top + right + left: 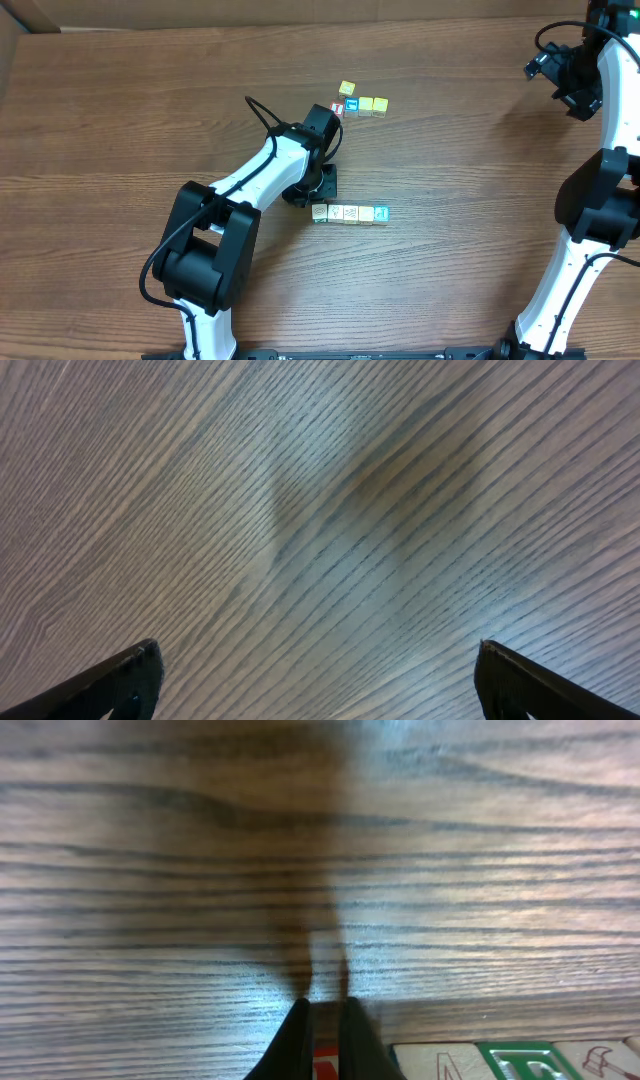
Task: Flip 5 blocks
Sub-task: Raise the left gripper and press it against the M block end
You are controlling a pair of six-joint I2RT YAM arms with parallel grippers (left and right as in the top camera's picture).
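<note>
Left hand (322, 186), clenched with no block clearly between its fingers, sits low over the wooden counter (110, 110), just beside the left end of a neat row of five alphabet blocks (350, 213). Its wrist view catches a whitish block (440, 1065) and a green-bordered block (525, 1062) at the lower edge. Right hand (560, 72) hangs spread wide and empty, well apart at the far right. The block faces do not reveal which have been turned, so progress cannot be judged; the left hand seems placed to work the row's near end.

No legible lettering on the blocks (348, 213)
</note>
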